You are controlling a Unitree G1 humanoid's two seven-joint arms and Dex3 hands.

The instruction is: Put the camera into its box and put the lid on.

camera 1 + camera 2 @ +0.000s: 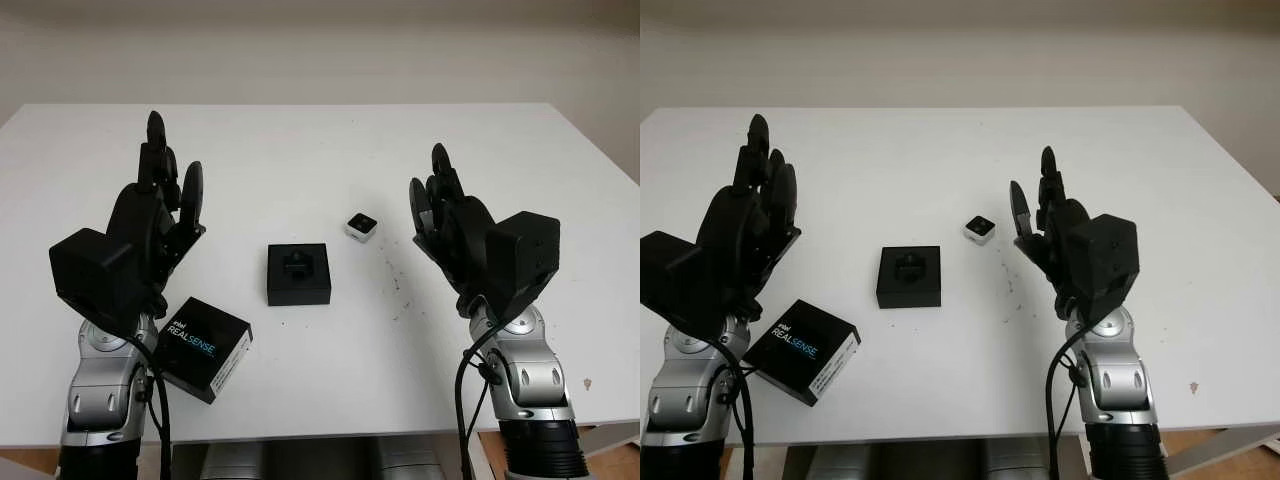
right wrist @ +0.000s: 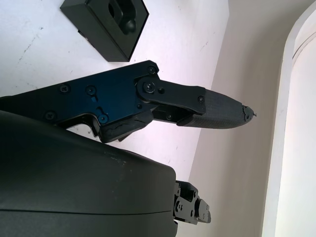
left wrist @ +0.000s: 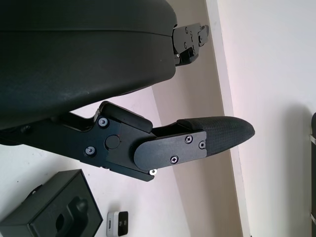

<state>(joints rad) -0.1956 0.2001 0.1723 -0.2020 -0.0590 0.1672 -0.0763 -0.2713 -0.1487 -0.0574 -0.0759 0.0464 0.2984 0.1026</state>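
Camera (image 1: 361,226) sits right of frame centre on the white bench (image 1: 300,150), just up-right of the black box (image 1: 298,274) (insert showing). Lid (image 1: 203,347) lies at lower left. Left hand (image 1: 160,215) and right hand (image 1: 445,215) are raised, both open, empty.

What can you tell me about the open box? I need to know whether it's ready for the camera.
The box is small, square and black, matte like card or foam. It sits flat on the white table at the middle, lid off, opening up. Its black insert has a shaped recess with nothing in it. Nothing touches it: the camera lies apart on the side of the right hand, the lid near the left arm.
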